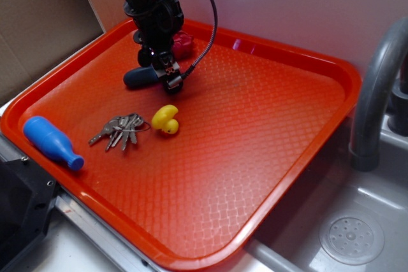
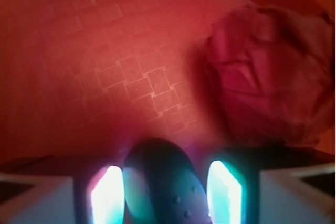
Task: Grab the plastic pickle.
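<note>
The plastic pickle (image 1: 139,77), a dark oblong, lies on the orange tray (image 1: 274,132) near its far left. My gripper (image 1: 164,78) is down over the pickle's right end. In the wrist view the pickle (image 2: 160,182) sits between my gripper's (image 2: 167,195) two bright pads. The left pad touches it and the right pad is at its side. The jaws are closed onto it, and it still rests on the tray floor.
A dark red wrinkly ball (image 1: 183,44) sits just behind the gripper and shows in the wrist view (image 2: 268,72). A yellow duck (image 1: 166,119), a bunch of keys (image 1: 121,129) and a blue bottle-shaped toy (image 1: 51,141) lie nearer. A grey faucet (image 1: 376,93) and a sink (image 1: 350,237) are to the right.
</note>
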